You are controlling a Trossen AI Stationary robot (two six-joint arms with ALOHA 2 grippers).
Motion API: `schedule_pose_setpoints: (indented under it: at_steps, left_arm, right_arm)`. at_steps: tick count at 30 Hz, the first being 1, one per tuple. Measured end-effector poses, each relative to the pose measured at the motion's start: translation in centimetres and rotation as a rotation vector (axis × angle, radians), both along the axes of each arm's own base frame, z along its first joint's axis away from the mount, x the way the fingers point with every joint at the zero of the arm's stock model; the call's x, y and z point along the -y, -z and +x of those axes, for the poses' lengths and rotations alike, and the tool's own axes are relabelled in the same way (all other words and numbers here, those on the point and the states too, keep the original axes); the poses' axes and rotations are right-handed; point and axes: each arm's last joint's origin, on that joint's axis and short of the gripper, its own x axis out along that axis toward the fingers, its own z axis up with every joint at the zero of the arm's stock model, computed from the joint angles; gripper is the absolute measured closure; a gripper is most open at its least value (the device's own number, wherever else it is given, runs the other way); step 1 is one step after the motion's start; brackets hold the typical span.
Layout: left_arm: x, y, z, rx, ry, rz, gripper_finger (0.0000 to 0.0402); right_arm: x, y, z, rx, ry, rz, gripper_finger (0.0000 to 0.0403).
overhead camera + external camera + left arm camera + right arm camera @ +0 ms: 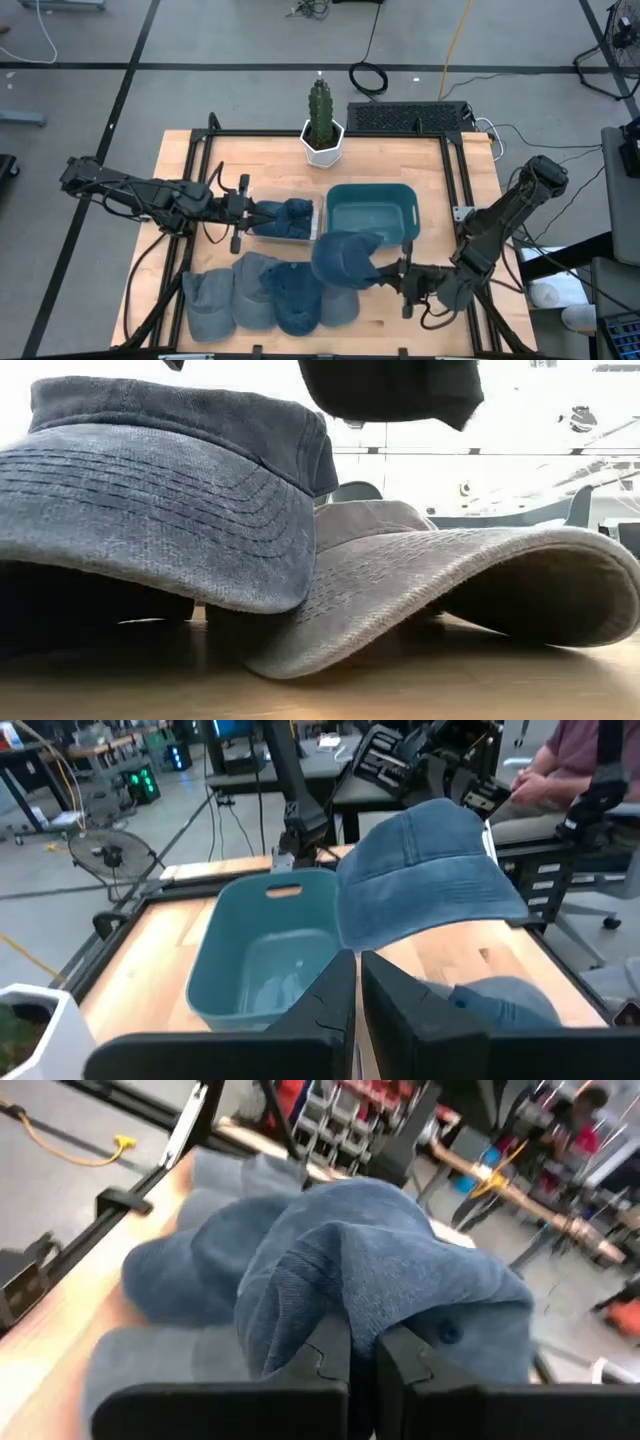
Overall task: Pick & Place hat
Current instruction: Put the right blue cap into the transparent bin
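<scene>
A blue denim hat [340,258] is lifted above the table, just near of the teal bin [372,188]; it also shows in the left wrist view [430,870] and the right wrist view [380,1260]. My right gripper [388,275] [363,1355] is shut on its right side. My left gripper [250,212] [358,995] is shut and holds nothing; it hovers at the left end of a clear bin of blue hats [285,220]. Several more hats [260,295] lie in a row along the table's near edge, and two of them [150,490] fill the low view. My right gripper pinches a bunched fold of the hat's cloth [350,1295] between its two fingers, on the side of the hat toward the table's right edge. The fingers come in about level from the table's right. The hat is lifted clear and hangs spread out beyond the fingertips.
A cactus in a white pot [323,130] stands at the table's far edge, behind the two bins. The teal bin [250,920] holds nothing that shows. Bare wood [440,200] lies to its right. A person sits beyond the table in the left wrist view [570,760].
</scene>
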Motion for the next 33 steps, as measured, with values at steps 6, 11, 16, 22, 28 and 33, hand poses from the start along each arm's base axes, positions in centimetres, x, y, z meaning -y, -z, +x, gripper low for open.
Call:
schedule_pose_setpoints:
  at_steps: [6, 11, 16, 22, 28, 33]
  left_arm:
    - [0.1, -0.2, 0.2, 0.029, 0.002, 0.0, 0.0371]
    - [0.2, -0.2, 0.7, 0.048, 0.018, 0.081, 0.0371]
    - [0.4, 0.3, 1.6, 0.047, 0.028, 0.208, 0.0371]
    - [0.8, 1.8, 3.4, -0.011, 0.021, 0.373, 0.0369]
    - [0.1, 2.4, 4.8, -0.029, -0.28, 0.393, 0.032]
    - [0.1, 2.7, 5.8, -0.086, -0.32, 0.784, 0.0255]
  right_arm:
    - [0.4, -0.7, 0.7, 0.05, -0.001, -0.065, 0.0403]
    - [0.8, -1.0, 1.1, 0.068, 0.011, -0.095, 0.0403]
    - [1.4, -1.3, 1.4, 0.074, 0.029, -0.116, 0.0403]
    - [3.3, -2.8, 1.2, 0.096, -0.015, -0.068, 0.0403]
    - [5.8, -3.6, 0.4, 0.061, 0.018, -0.089, 0.0403]
    - [8.0, -4.0, 0.3, 0.044, 0.08, -0.052, 0.0403]
